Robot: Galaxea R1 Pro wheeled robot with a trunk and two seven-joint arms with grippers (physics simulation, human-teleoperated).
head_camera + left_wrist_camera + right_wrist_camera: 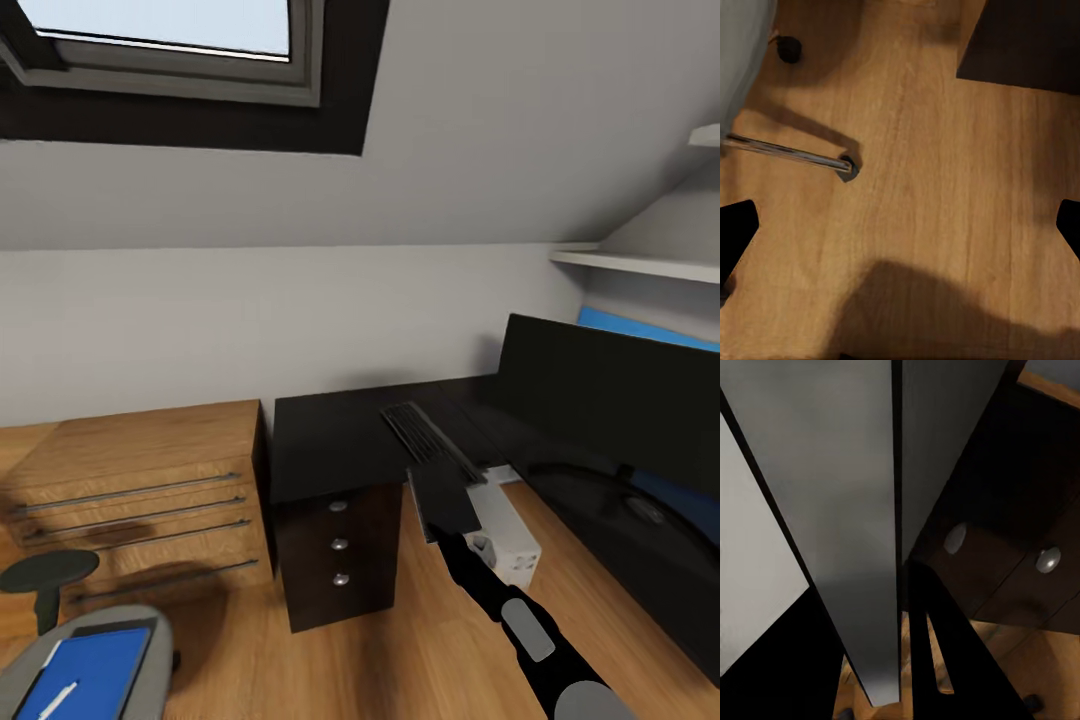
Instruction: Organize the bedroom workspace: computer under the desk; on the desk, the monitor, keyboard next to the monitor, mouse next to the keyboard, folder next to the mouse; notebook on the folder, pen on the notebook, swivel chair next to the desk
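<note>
My right gripper (441, 512) is shut on the dark notebook; the black keyboard (424, 442) lies on the black desk (330, 440). The right wrist view shows the notebook's grey face (847, 532) running between the dark fingers (926, 660). The wide black monitor (610, 400) stands on the desk at the right. The light grey computer (503, 532) sits on the floor under the desk. At the lower left, the swivel chair (30, 670) carries the blue folder (95, 668) with the white pen (58, 699) on it. My left gripper (900, 229) hangs open over the floor. The mouse is out of view.
Black drawers with silver knobs (339, 545) stand under the desk's left end; low wooden shelving (130, 480) is beside them. A white wall shelf (640, 265) hangs above the monitor. A chrome chair leg with caster (846, 165) lies below my left gripper.
</note>
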